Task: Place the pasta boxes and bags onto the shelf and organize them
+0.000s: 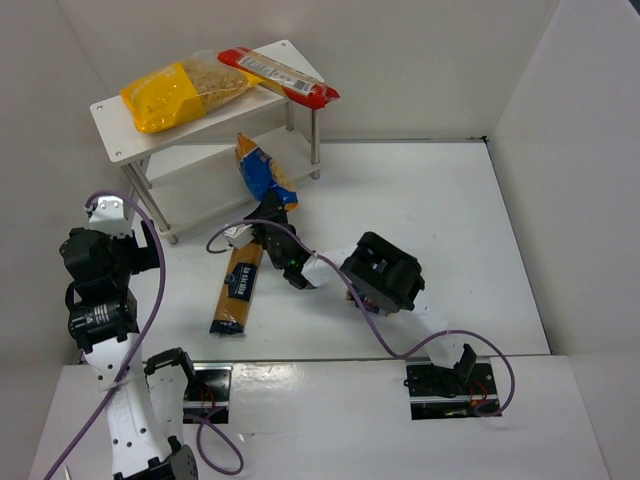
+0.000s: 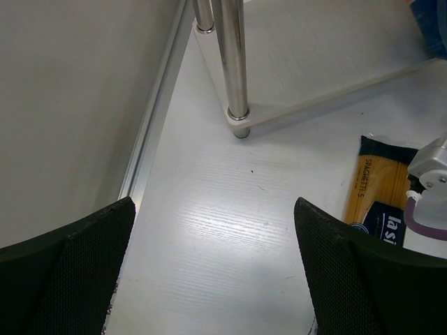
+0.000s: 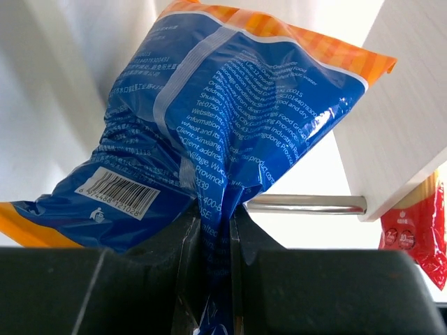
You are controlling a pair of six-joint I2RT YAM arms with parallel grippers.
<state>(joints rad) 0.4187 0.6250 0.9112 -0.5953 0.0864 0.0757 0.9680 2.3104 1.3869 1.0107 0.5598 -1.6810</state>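
My right gripper (image 3: 216, 209) is shut on a fold of the crinkly blue-and-orange bag (image 3: 223, 105). In the top view that bag (image 1: 262, 172) stands up from the right gripper (image 1: 272, 208), just in front of the white shelf (image 1: 110, 118), near its right leg. On the shelf's top board lie the yellow clear bag (image 1: 172, 95) and the long red pack (image 1: 280, 75). The orange-brown spaghetti pack (image 1: 237, 290) lies flat on the table. My left gripper (image 2: 213, 209) is open over bare table near a shelf leg (image 2: 234, 63), with the spaghetti pack (image 2: 380, 188) to its right.
White walls enclose the table on the left, back and right. A wall rail (image 2: 157, 112) runs close to the left gripper. A purple cable (image 1: 345, 290) loops along the right arm over the table. The shelf's lower board (image 2: 314, 49) is bare where visible.
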